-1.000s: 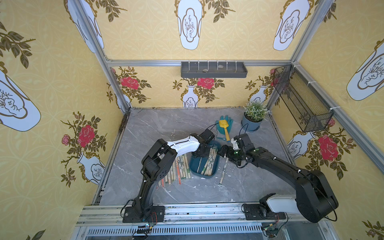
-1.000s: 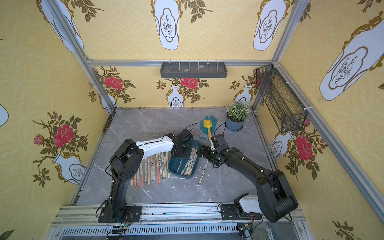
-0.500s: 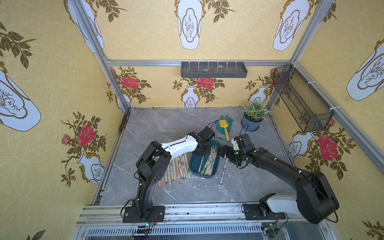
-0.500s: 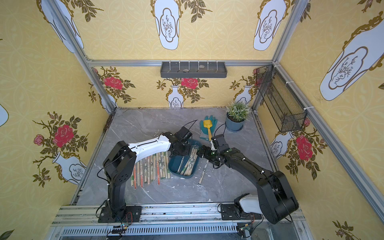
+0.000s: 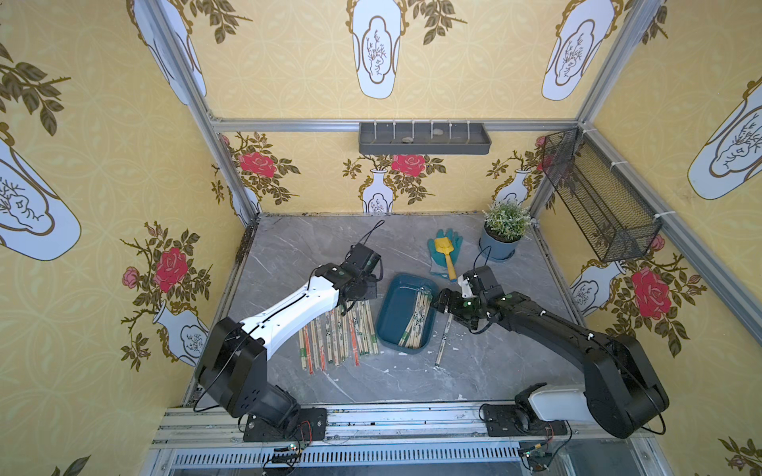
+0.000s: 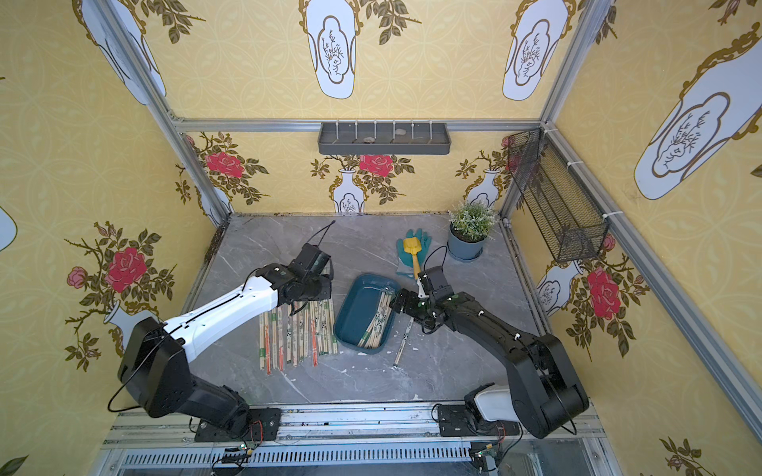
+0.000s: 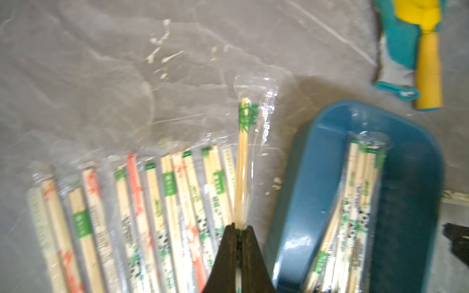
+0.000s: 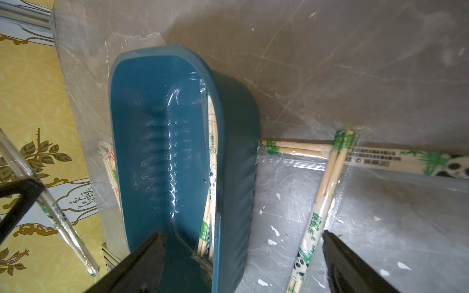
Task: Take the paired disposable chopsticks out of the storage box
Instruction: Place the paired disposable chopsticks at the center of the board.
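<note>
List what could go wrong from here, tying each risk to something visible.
The left gripper pinches one wrapped pair with much of it sticking out; it may slip or land askew on the laid-out row.
The right gripper, open, straddles the wall of the storage box where the remaining pairs lie; closing could tip the box or crush wrappers.
Loose pairs lie beside the box by that gripper; they may get swept.

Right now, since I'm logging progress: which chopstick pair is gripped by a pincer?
The green-printed pair clamped in the left pincer. All others lie loose: in the row on the table, in the blue box, or beside it.
</note>
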Available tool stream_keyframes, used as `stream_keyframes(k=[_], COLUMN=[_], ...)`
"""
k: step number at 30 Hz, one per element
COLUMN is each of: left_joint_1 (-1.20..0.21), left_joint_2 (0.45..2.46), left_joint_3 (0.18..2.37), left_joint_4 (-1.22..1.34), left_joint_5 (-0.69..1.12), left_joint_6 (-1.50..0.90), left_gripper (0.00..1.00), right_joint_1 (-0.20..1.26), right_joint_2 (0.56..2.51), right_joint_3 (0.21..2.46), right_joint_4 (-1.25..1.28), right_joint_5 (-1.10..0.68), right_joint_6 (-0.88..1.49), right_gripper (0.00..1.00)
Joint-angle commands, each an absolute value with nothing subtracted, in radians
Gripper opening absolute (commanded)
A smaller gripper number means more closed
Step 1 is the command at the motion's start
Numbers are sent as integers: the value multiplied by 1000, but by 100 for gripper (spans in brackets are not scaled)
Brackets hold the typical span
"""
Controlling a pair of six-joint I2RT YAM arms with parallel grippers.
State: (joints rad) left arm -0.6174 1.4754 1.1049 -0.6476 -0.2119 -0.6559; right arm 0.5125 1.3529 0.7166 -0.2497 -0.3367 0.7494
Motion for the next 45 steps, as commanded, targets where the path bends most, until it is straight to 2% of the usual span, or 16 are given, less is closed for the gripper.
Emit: stream_keyframes(k=[1,7,12,27,31,35,37,45], left_joint_1=[-547,-346,-236,-162,-162,-161,-161,-185], left_joint_2=[1405,1285,1288,1565,1622,1625,1605,1428], left_joint_3=[1010,848,831,917,935,940,939,962], left_joint_4=[-718,-751,-795,-869,-882,-875,-868,-848], left_joint_5=[-265,-296,-353,-486,-480,-458,-442,-296], left_joint_6=[-679,-680,-651,-631,-623,-615,-609,-599], left_gripper=[0,0,0,1,11,37,43,53], right_joint_1=[511,506,500,423,394,379,379,379], right_joint_2=[1363,1377,1381,1335,1316,1307,1305,1304], right_joint_3=[722,719,713,655,640,636,635,667], right_joint_4=[-206,-171,-141,-29,-26,-38,-44,-125], right_joint_5=[-344,-365,-384,-479,-503,-507,-505,-482], right_joint_6=[739,736,736,756,753,753,752,730], right_gripper=[97,98,98,97,97,97,97,98])
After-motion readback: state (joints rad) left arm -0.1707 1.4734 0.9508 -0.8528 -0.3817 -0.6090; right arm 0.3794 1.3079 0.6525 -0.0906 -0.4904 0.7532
